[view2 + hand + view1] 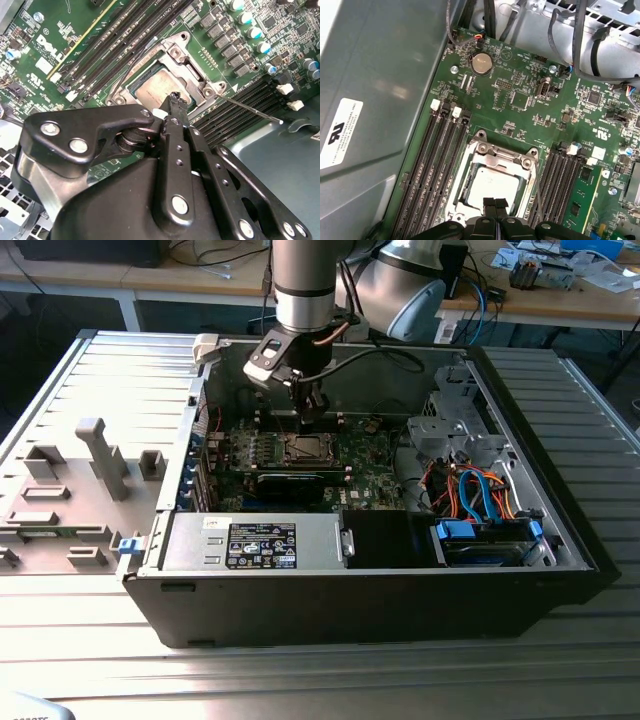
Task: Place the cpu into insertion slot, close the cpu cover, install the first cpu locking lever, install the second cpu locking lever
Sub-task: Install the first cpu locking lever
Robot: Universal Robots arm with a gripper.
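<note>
Hangs vertical inside the open computer case (400, 600), wrist straight down, with the end effector (312, 412) just above the insertion slot (468, 181). Shows fingertips (490, 204) pressed together with nothing between them, tips over one edge of the cpu (492, 186); cannot tell whether touching. Finds the cpu seated flat in the slot, framed by the closed-down cpu cover (487, 159), with a thin wire lever (250, 107) jutting free beside it. Sits on a ribbed metal tabletop (300, 680): grey plastic fixtures (100, 455) at the exterior view's left, case in the middle, blue cables (480, 490) inside toward the right, cluttered wooden desks (150, 280) behind. Contrasts matte green motherboard (545, 115), long black memory slots (432, 165), dull silver chip top.
</note>
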